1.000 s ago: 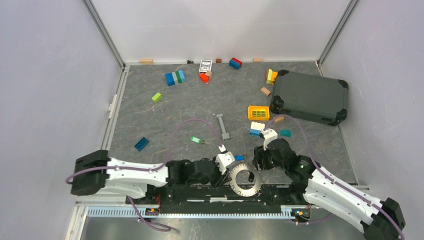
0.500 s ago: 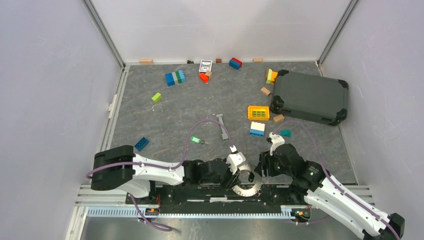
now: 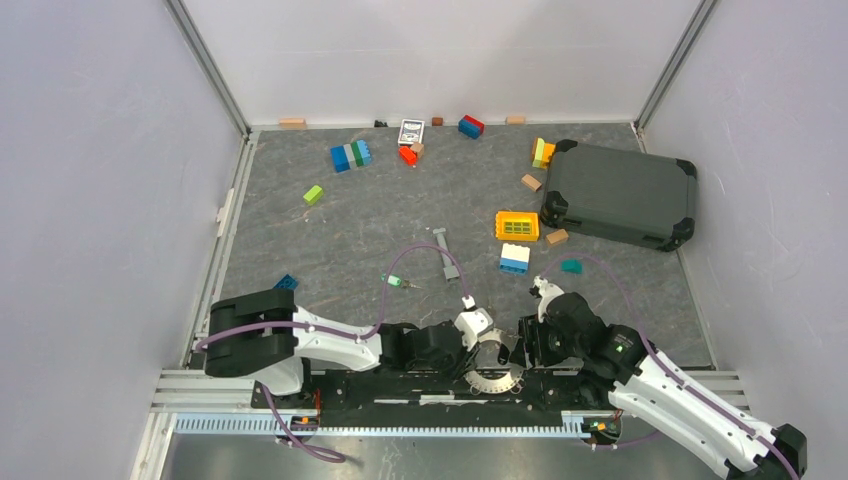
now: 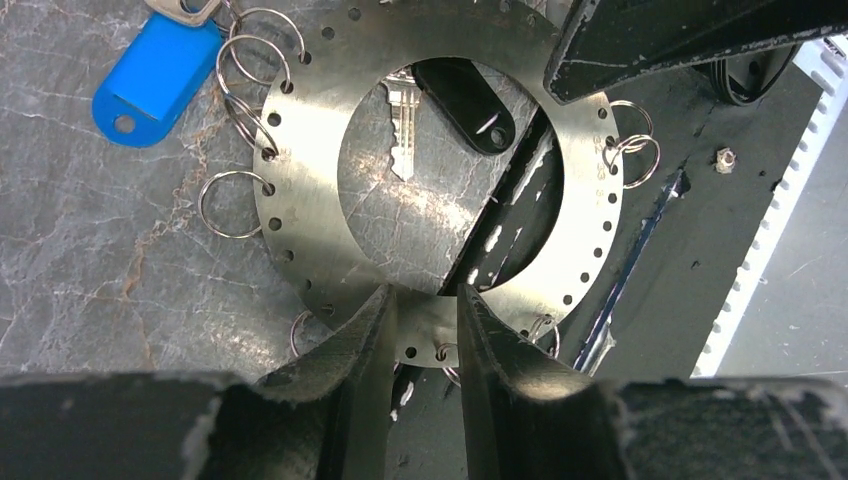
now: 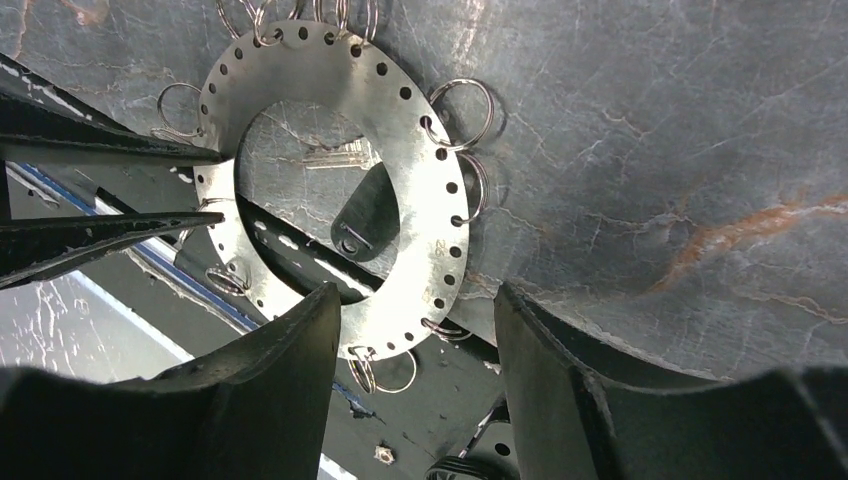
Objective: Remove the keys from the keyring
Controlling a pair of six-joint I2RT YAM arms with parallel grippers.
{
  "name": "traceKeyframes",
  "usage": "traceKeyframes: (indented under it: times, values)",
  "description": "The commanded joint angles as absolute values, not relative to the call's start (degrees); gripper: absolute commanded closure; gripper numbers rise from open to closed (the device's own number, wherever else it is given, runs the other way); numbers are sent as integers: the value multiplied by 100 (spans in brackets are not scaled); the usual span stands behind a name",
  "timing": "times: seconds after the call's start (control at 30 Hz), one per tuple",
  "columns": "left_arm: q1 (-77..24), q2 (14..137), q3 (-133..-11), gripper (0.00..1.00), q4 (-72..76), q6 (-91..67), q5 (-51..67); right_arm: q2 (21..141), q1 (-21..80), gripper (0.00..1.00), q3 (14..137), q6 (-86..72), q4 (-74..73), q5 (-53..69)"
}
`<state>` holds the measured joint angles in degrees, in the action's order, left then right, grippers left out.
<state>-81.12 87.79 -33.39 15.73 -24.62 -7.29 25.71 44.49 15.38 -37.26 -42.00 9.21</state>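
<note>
A perforated metal disc (image 4: 310, 220) (image 5: 425, 200) (image 3: 497, 380) lies half on the table and half on the black base rail. Several thin wire keyrings (image 4: 228, 205) (image 5: 462, 104) hang from its rim holes. One silver key (image 4: 403, 140) with a black head (image 5: 365, 225) lies inside the disc's hole. A green-headed key (image 3: 393, 282) lies apart on the table. My left gripper (image 4: 425, 300) (image 3: 488, 343) stands part open over the disc's rim, with part of the rim between its fingers. My right gripper (image 5: 415, 330) (image 3: 522, 350) is part open over the opposite rim, holding nothing.
A blue tag (image 4: 155, 80) hangs on one ring. On the table are a grey metal bar (image 3: 446, 252), a yellow grid block (image 3: 517, 225), a white-and-blue brick (image 3: 514, 259) and a dark case (image 3: 620, 195) at the right. More bricks lie along the back wall.
Both grippers have closed in on the disc from either side. The left arm has swung rightward, and its jaws have narrowed a little. The disc has stayed at the near edge.
</note>
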Motion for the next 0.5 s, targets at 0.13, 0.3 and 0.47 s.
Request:
traceKeyframes:
  times: [0.13,0.3,0.47]
  values:
    - [-8125,9207,-3633,64,1490,-2965,-697,2534,4430,38,1406,-3930,-4352,1066]
    - [-8128,9247,-3463,64,1685,-3106,-660,2353,4430,43,1076,-4209,-4128,1305]
    - [-8129,9294,-3479,64,1687,-3098,-637,2201,4432,45,746,-4485,-3929,1489]
